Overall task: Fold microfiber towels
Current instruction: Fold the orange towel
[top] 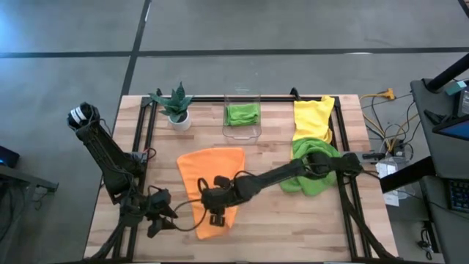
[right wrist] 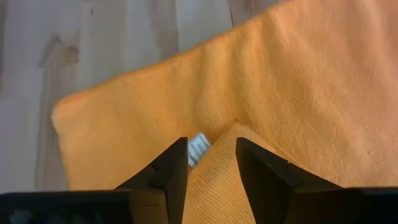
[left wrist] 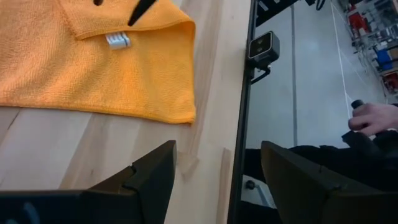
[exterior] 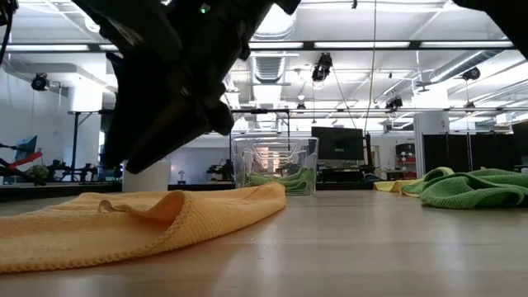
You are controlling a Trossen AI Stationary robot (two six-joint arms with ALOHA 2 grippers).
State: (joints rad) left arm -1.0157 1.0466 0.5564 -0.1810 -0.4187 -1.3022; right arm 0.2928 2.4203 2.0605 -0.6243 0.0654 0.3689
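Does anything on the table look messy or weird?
Yes. The lime green towel lies in a crumpled heap near the table's right edge, under the right arm. The yellow towel beside it is rumpled too. The orange towel is only partly folded, with a white tag showing at the right hand.

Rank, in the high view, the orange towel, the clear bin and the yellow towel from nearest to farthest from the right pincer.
From the right pincer:
1. Orange towel, directly beneath it, front centre of the table.
2. Clear bin, at the back centre, with a green towel inside.
3. Yellow towel, at the back right corner.
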